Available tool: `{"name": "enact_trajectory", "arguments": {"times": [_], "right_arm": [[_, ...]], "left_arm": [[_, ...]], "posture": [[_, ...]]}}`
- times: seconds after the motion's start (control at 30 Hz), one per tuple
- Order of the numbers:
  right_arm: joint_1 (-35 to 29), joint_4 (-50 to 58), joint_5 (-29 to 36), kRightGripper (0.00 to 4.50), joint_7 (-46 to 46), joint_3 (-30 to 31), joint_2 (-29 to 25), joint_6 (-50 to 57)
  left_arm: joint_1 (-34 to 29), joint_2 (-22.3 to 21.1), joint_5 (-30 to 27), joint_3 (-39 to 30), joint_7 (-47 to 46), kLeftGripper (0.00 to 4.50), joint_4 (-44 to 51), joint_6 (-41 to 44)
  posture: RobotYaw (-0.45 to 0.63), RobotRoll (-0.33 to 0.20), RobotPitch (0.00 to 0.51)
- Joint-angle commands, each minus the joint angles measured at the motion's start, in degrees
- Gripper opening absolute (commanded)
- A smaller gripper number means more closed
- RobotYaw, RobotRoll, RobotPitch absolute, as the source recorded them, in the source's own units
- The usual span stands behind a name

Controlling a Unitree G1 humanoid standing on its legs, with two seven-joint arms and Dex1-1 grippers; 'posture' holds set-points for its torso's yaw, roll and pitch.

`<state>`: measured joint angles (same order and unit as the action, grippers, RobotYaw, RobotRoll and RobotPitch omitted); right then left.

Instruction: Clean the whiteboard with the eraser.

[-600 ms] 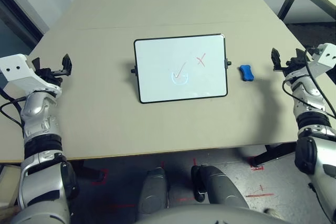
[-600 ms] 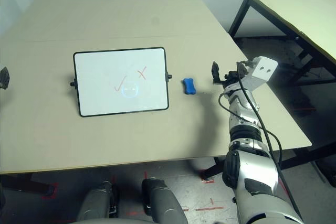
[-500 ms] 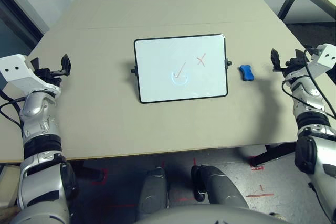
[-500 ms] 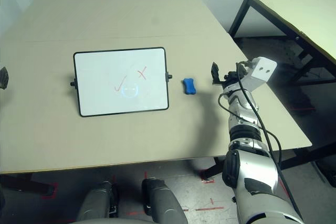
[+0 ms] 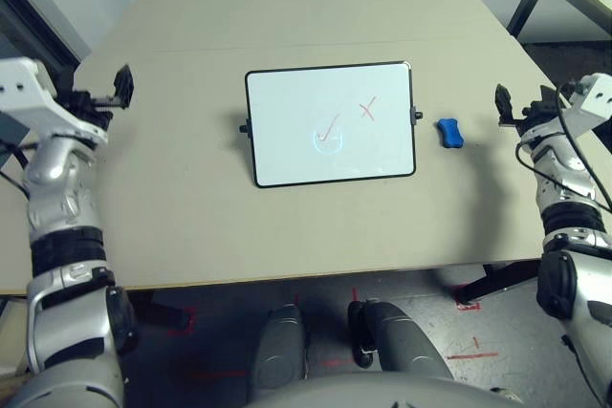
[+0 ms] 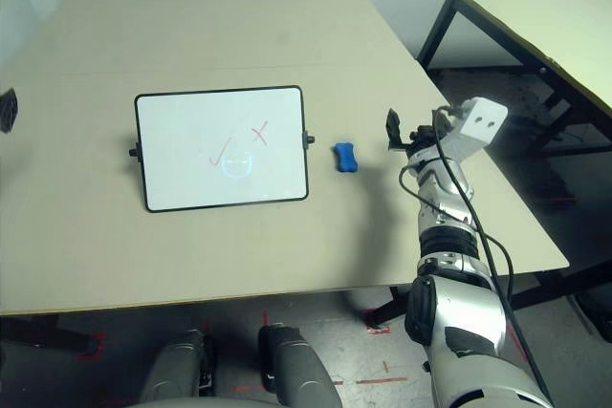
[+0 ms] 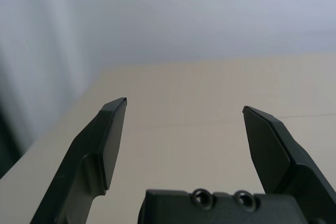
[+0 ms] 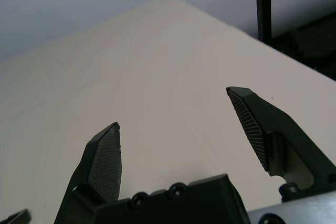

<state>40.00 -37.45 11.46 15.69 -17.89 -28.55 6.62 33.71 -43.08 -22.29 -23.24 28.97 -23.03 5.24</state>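
Compared with half a second ago, the left end effector (image 5: 122,86) sits higher and farther back over the worktop's left edge, its silver forearm raised with it; the right end effector (image 6: 393,130) has barely shifted, and the board and eraser lie where they were.

A pale beige, matte worktop (image 5: 191,198) with a faint seam across its far half fills the scene. Near its middle lies the whiteboard (image 5: 330,124), a glossy white rectangle in a thin black frame with rounded corners and a small black knob on each short side. On it are a red tick and a red cross, with a faint bluish ring under the tick. Just to the right of the board, apart from it, lies the eraser (image 5: 448,133), a small bright blue block pinched at the waist.

The left end effector's two black fingers (image 7: 107,142) stand wide apart with nothing between them, above bare worktop. The right end effector, near the eraser but not touching it, also has its ribbed black fingers (image 8: 105,163) spread wide and empty. A second, dark-legged table (image 6: 535,21) stands off to the right.
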Motion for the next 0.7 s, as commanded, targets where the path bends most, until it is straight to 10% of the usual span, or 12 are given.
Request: {"name": "enact_trajectory", "arguments": {"times": [0.03,0.27,0.7], "right_arm": [[-2.7,13.0,0.9,4.48,0.1,3.8,-1.2,21.1],[-2.4,24.9,0.2,4.48,-0.1,9.0,-1.0,43.1],[0.9,21.1,-2.5,4.48,-0.1,13.9,2.8,44.3]], "left_arm": [[0.0,-1.6,-4.0,4.3,7.1,4.50,8.9,10.4],[-0.2,-0.4,-6.3,12.8,12.8,4.50,23.4,22.1],[-3.9,2.8,-5.2,20.7,14.5,4.50,31.6,27.9]], "posture": [[0.06,0.000,0.089],[0.05,0.000,0.082],[0.06,0.000,0.092]]}}
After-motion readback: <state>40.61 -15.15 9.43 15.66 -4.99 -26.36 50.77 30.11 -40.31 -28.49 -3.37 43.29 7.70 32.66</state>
